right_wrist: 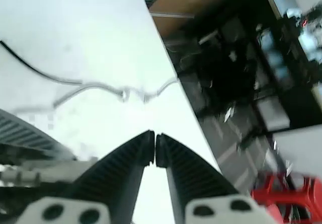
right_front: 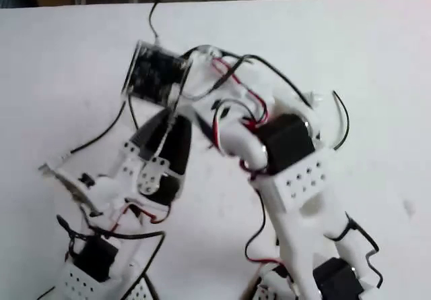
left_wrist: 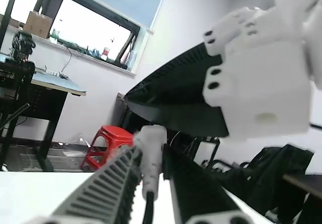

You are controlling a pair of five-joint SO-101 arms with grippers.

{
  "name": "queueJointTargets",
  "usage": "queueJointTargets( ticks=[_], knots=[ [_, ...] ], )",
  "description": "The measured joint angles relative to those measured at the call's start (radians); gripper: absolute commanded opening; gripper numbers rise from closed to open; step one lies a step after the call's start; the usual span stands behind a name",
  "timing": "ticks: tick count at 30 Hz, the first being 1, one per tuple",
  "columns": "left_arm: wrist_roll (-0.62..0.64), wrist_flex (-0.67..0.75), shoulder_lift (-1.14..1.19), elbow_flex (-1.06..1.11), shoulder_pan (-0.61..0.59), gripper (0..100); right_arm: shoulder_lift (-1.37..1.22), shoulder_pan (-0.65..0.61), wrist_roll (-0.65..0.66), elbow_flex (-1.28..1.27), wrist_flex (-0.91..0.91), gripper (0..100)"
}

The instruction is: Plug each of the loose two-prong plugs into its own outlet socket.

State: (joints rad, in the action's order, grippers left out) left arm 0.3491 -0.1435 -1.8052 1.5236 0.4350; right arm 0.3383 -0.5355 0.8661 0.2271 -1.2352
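Observation:
My left gripper (left_wrist: 151, 152) is shut on a white two-prong plug (left_wrist: 150, 156), whose black cord runs down between the ribbed fingers. In the high view its black fingers (right_front: 167, 135) point up at the right arm's wrist camera, a dark board in a clear case. I cannot make out any outlet sockets. My right gripper (right_wrist: 154, 142) is shut, tips touching, with nothing between them. It hangs over the white table (right_wrist: 75, 27) and faces the far edge. The right arm (right_front: 289, 145) crosses close over the left gripper, and its white housing (left_wrist: 261, 83) shows in the left wrist view.
A black cable (right_wrist: 30, 68) and a thin grey wire (right_wrist: 110, 89) lie on the table ahead of the right gripper. Black and red leads (right_front: 232, 84) tangle between the two arms. The table's far edge (right_front: 269, 0) is beyond the arms. A red stool (left_wrist: 108, 138) stands off the table.

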Motion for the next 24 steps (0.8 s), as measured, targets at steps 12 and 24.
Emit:
queueJointTargets(
  ticks=[12, 24],
  knots=[
    [0.0, 0.002, -0.006, -0.003, -0.003, 2, -0.1, 0.216, 0.002, -0.026, -0.003, 1.9],
    [0.0, -0.252, 0.094, -0.123, -0.14, 2, -0.023, 0.295, -0.187, -0.014, -0.227, 1.9]
  ],
)
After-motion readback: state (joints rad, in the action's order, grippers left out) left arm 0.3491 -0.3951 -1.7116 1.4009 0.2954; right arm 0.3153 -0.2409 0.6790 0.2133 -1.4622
